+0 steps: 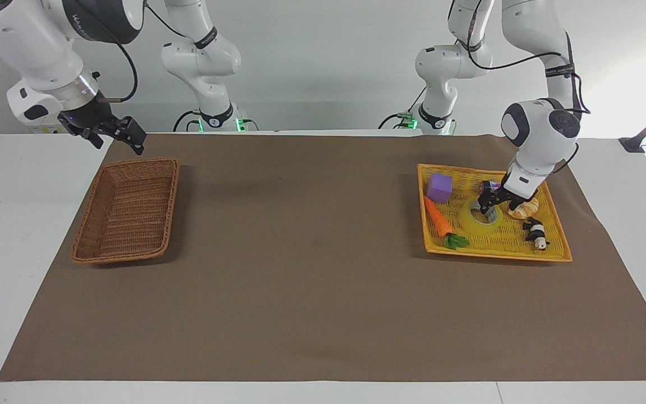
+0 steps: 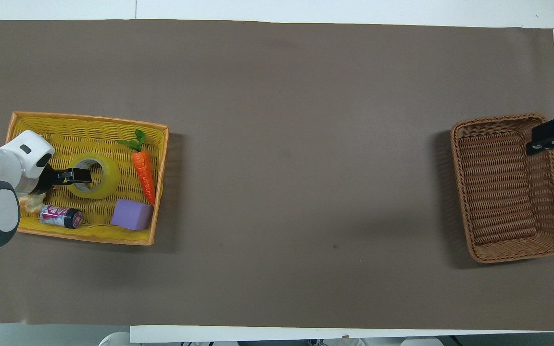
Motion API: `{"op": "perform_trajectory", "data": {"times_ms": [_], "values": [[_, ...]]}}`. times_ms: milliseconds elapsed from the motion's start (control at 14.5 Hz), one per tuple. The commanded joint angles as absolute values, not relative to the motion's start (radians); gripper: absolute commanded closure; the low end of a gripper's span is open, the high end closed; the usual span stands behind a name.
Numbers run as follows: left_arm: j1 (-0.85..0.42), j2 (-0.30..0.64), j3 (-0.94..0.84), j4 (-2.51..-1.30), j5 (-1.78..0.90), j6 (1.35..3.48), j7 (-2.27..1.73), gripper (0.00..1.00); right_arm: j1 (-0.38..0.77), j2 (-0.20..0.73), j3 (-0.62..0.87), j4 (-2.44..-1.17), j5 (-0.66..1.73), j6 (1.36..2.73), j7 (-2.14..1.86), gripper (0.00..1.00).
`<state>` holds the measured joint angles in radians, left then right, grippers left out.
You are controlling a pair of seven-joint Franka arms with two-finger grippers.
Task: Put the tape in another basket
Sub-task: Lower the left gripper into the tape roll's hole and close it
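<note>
Overhead view: your left end effector (image 2: 76, 176) is over the tape (image 2: 99, 176), coming in from its nine o'clock, one finger dipping inside the core; I can't tell its spread. Tape lies flat in the yellow tray (image 2: 89, 126). Your right end effector (image 1: 127, 132) waits over the brown basket (image 1: 127, 210), grip open.

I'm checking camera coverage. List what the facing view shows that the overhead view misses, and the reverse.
Facing view only: both arm bases, and the panda toy in the yellow tray.

Overhead view only: the can's label, which the left arm hides in the facing view.

Both: the left claw at the tape, the carrot, the purple block, and the right claw by the brown basket.
</note>
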<state>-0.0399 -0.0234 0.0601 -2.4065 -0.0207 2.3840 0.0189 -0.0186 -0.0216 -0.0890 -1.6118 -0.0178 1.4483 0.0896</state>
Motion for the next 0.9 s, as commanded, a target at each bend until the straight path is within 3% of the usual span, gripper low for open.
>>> {"op": "perform_trajectory", "data": {"times_ms": [0, 138, 207, 346, 415, 484, 830], "values": [[-0.049, -0.018, 0.066, -2.454, -0.005, 2.433, 0.015, 0.01, -0.025, -0.040, -0.084, -1.631, -0.018, 1.445, 0.081, 0.01], [-0.049, -0.012, 0.066, -2.468, -0.005, 2.444, 0.015, 0.05, -0.025, -0.040, -0.084, -1.631, -0.018, 1.445, 0.081, 0.01], [-0.049, -0.005, 0.066, -2.470, -0.005, 2.456, 0.017, 0.13, -0.025, -0.040, -0.084, -1.631, -0.018, 1.445, 0.081, 0.01], [-0.046, -0.003, 0.066, -2.467, -0.005, 2.456, 0.020, 0.65, -0.025, -0.040, -0.084, -1.631, -0.018, 1.445, 0.081, 0.01], [-0.040, -0.003, 0.066, -2.464, -0.005, 2.454, 0.020, 0.86, -0.025, -0.040, -0.084, -1.631, -0.018, 1.445, 0.081, 0.01], [-0.040, -0.002, 0.066, -2.456, -0.005, 2.450, 0.021, 1.00, -0.025, -0.040, -0.084, -1.631, -0.018, 1.445, 0.081, 0.01], [-0.049, 0.029, 0.066, -2.321, -0.005, 2.337, 0.023, 1.00, -0.025, -0.040, -0.084, -1.631, -0.018, 1.445, 0.081, 0.01]]}}
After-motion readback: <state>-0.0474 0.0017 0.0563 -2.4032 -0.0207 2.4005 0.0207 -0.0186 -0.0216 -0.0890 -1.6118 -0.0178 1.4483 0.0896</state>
